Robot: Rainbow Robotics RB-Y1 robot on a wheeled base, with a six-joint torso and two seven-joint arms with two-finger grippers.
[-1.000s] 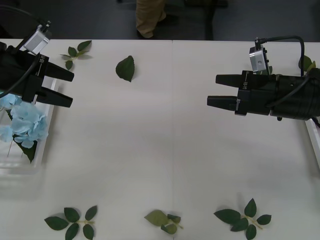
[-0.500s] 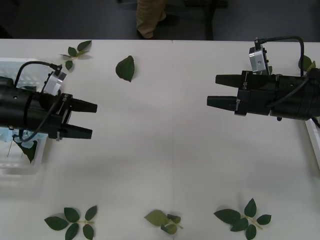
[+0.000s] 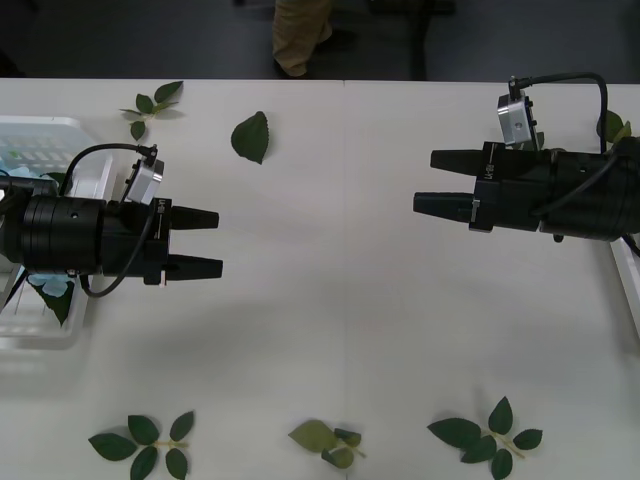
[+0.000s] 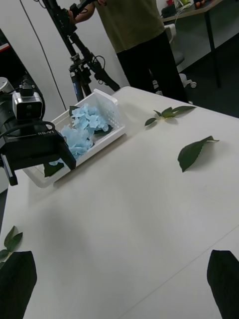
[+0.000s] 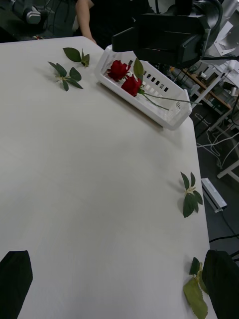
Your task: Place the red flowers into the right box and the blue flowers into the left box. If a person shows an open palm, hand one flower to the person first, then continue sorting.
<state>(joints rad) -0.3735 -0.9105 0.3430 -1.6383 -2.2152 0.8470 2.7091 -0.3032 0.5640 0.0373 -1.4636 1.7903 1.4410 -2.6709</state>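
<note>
The blue flowers (image 4: 82, 132) lie in the left box (image 4: 112, 99). In the front view my left arm covers most of them, and that box's rim (image 3: 45, 125) shows at the table's left edge. Two red flowers (image 5: 125, 77) lie in the right box (image 5: 169, 117), of which the front view shows only an edge (image 3: 630, 280). My left gripper (image 3: 216, 243) is open and empty just right of the left box, pointing at the table's middle. My right gripper (image 3: 424, 181) is open and empty at mid-right, pointing left. A person's khaki trousers (image 3: 300, 35) stand beyond the far edge; the open palm is out of view.
A single loose leaf (image 3: 252, 136) and a leaf sprig (image 3: 150, 103) lie near the far edge. More sprigs (image 3: 143, 445) (image 3: 330, 440) (image 3: 487, 435) lie along the near edge. A tripod (image 4: 82, 65) stands behind the left box.
My left arm has moved across the left box, its gripper reaching further toward the table's middle, and now hides most of the blue flowers. The right arm has not moved.
</note>
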